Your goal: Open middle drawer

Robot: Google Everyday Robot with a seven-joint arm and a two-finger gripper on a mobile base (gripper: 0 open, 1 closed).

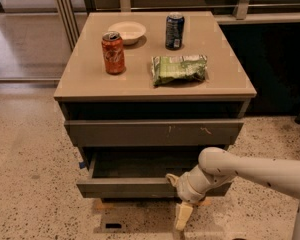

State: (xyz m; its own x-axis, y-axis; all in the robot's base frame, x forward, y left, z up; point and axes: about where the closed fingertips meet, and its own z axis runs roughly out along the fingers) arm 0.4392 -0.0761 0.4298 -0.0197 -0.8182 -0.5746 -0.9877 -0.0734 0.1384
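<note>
The middle drawer is a plain dark grey-brown front. It stands pulled out from the cabinet, and its dark inside shows behind the front. My gripper is at the right part of this front, touching its upper edge. The pale arm comes in from the lower right. The wider top drawer front, with pale scratch marks, is pulled out above. The bottom front is mostly hidden under the pulled-out drawer.
On the cabinet top stand a red soda can, a white bowl, a dark blue can and a green chip bag. The cabinet stands on a speckled floor. A dark wall is at the right.
</note>
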